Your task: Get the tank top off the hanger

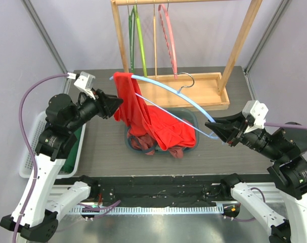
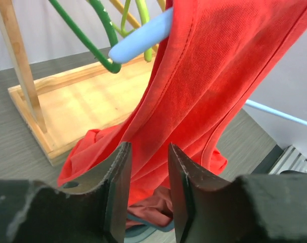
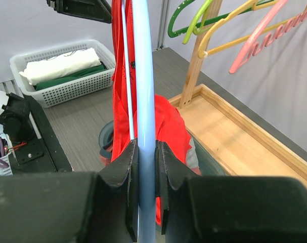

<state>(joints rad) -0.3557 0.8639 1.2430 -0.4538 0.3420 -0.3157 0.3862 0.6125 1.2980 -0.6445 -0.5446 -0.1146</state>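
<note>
Tank top, red, draped over 1 end of the light-blue hanger, with its lower part heaped in the dark bin in front of the wooden rack. My right gripper holds the hanger's opposite end, its 2 fingers clamped on the blue bar. My left gripper meets the fabric just below the draped end; its 2 fingers stand apart, with red cloth showing in the gap.
</note>
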